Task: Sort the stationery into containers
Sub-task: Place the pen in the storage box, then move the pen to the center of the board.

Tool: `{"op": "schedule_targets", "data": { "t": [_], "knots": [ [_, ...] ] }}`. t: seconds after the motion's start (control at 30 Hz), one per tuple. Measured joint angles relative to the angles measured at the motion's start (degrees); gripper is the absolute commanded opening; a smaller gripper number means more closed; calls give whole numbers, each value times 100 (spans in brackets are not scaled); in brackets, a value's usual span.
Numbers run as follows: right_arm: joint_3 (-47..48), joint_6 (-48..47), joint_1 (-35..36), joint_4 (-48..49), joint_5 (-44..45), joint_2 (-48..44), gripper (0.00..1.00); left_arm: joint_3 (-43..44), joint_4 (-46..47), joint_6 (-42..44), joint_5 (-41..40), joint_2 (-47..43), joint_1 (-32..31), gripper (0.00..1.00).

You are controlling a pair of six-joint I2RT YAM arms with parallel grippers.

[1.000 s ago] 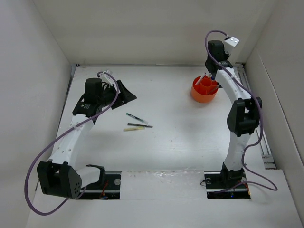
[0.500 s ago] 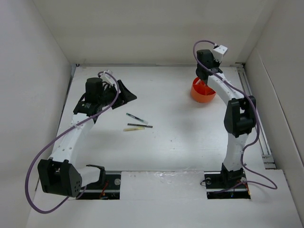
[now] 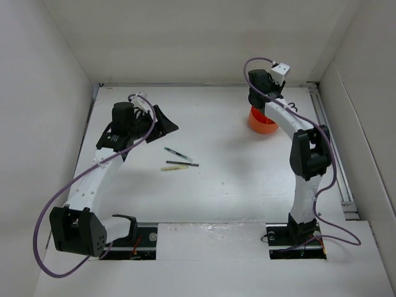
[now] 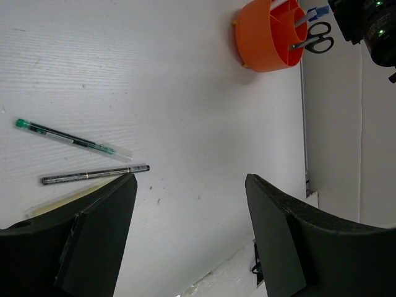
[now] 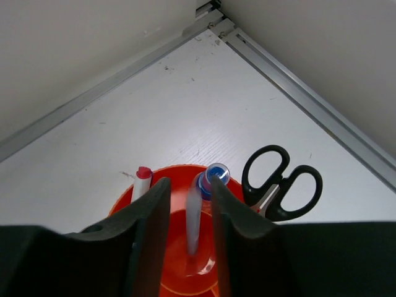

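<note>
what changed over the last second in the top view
The right gripper swung left, over the orange cup. Its jaws now stand a little apart around a blue-capped pen standing in the cup. The left gripper, open and empty, stayed where it was, and so did the cup, the two loose pens and the pale stick.

Left fingers [image 4: 93, 247] spread wide; right fingers [image 5: 145, 241] narrowly parted.

We find the orange cup [image 4: 257, 37] crowded: scissors [image 5: 281, 182], a red-tipped pen [image 5: 143, 176] and a blue-capped pen [image 5: 213, 176] stand in it, with the right gripper [image 5: 189, 210] just above. The three loose pens [image 3: 178, 153] mid-table have bare table [image 3: 229, 179] on every side, the left gripper [image 4: 189, 192] well apart.
</note>
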Motion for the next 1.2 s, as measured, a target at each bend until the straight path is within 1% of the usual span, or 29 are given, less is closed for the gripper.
{"op": "schedule_targets", "data": {
  "t": [0.03,0.07,0.2,0.23,0.27,0.33,0.37,0.4,0.43,0.47,0.5,0.6,0.7,0.8,0.83,0.87,0.93,0.97,1.0,1.07,1.1,1.2],
  "knots": [
    [-9,11,22,-13,4,-20,46,0,7,-2,0,0,0,68],
    [-20,17,44,-33,9,-55,48,0,15,-4,0,-2,0,68],
    [-46,153,164,-251,7,-304,54,0,57,-7,0,-24,0,68],
    [-59,188,219,-315,-4,-426,54,0,59,-7,-2,-33,0,68],
    [-59,236,267,-400,-50,-540,50,0,66,-7,-2,-44,0,66],
    [-59,337,369,-562,-308,-780,35,0,79,-17,-31,-59,-2,65],
    [-57,420,433,-656,-603,-933,26,0,83,-28,-68,-72,-11,63],
    [-57,455,492,-719,-846,-1047,6,0,85,-55,-111,-87,-11,61],
    [-57,487,562,-787,-1172,-1161,0,2,83,-66,-190,-111,-11,59],
    [-57,546,649,-822,-1550,-1252,0,4,83,-92,-284,-146,-17,54],
    [-74,595,741,-833,-1952,-1329,0,20,66,-138,-387,-190,-22,53],
    [-240,619,1106,-809,-3320,-1436,0,149,-39,-254,-737,-367,2,53],
    [-334,577,1631,-824,-4461,-1241,0,579,-192,-326,-986,-494,57,53],
    [157,437,2140,-1034,-5346,-505,18,955,-153,-367,-1150,-610,81,53],
    [466,372,2304,-1161,-5563,-160,23,1016,-149,-376,-1189,-669,81,53],
    [817,304,2441,-1314,-5742,221,33,1067,-166,-382,-1233,-719,81,53],
    [1484,179,2671,-1552,-6013,909,43,1189,-234,-387,-1325,-756,81,53],
    [1663,131,2726,-1749,-6120,1097,53,1290,-310,-380,-1388,-750,81,53],
    [2192,96,2837,-1945,-6190,1565,56,1419,-396,-350,-1445,-726,81,53],
    [2826,35,2957,-2256,-6273,2107,62,1786,-616,-260,-1622,-632,55,53],
    [3228,9,2999,-2492,-6279,2409,68,2031,-715,-210,-1718,-555,39,53],
    [3936,-31,3119,-2820,-6218,2970,74,2605,-745,-101,-1860,-409,2,53]
  ]
}}
